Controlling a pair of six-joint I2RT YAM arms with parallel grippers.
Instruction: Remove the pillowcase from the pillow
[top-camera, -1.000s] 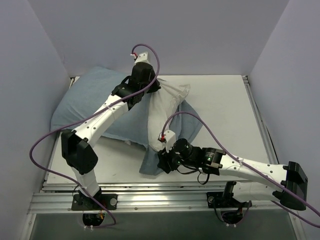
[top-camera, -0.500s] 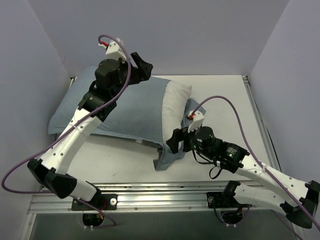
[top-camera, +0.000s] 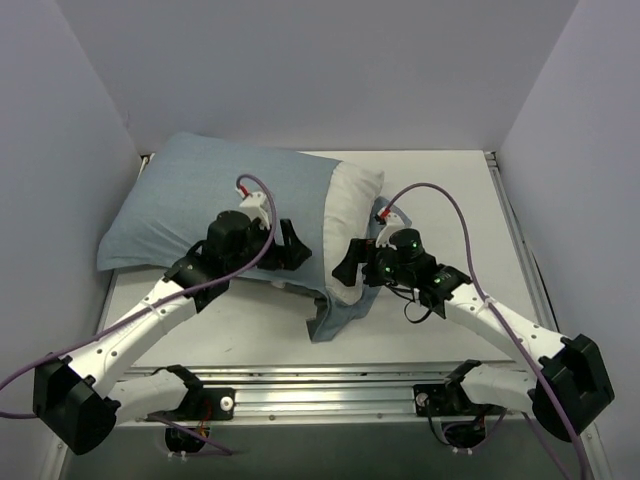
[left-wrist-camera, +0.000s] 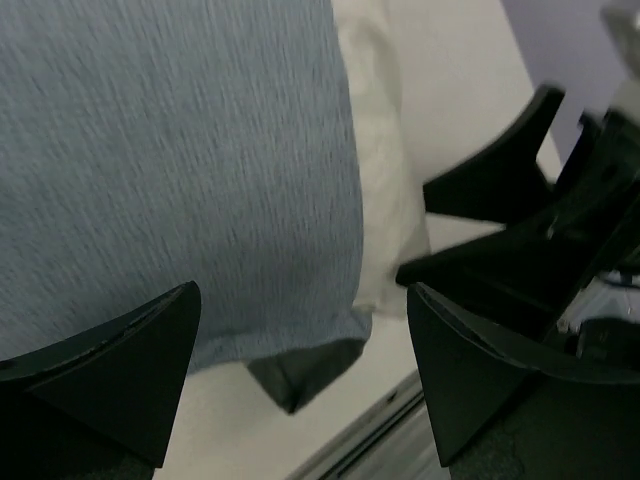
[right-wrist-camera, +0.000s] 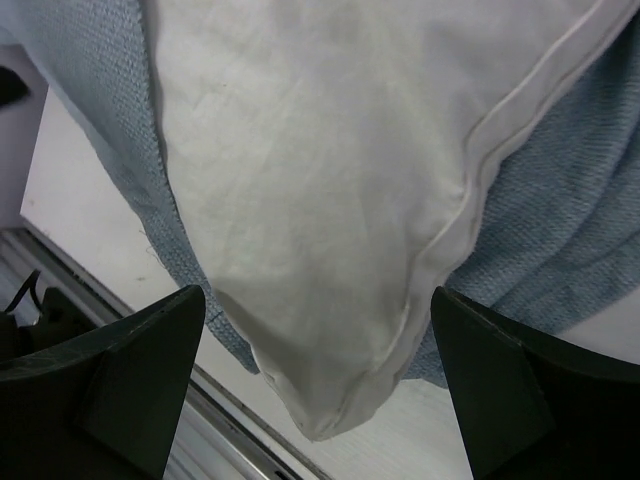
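Note:
The pillow (top-camera: 352, 205) lies flat on the table, only its white right end sticking out of the blue-grey pillowcase (top-camera: 215, 195). A loose flap of pillowcase (top-camera: 338, 312) trails toward the front edge. My left gripper (top-camera: 295, 250) hovers open over the case's near right part, holding nothing. The left wrist view shows the pillowcase (left-wrist-camera: 180, 170), the pillow (left-wrist-camera: 385, 210) and a dark turned-over corner between the open left gripper (left-wrist-camera: 300, 300). My right gripper (top-camera: 350, 265) stands open just right of it. In its wrist view the pillow (right-wrist-camera: 320, 180) corner lies below the right gripper (right-wrist-camera: 320, 300), pillowcase (right-wrist-camera: 560, 230) under it.
The white table (top-camera: 450, 200) is bounded by a metal rail (top-camera: 320, 385) at the front and grey walls (top-camera: 60, 120) on three sides. The two grippers are close together, the right one's black fingers (left-wrist-camera: 500, 170) showing in the left wrist view.
Both grippers opened and let go. The pillow dropped flat from its lifted, bunched pose. The left arm swung from the back down to the pillow's near side; the right gripper moved up toward the pillow's corner.

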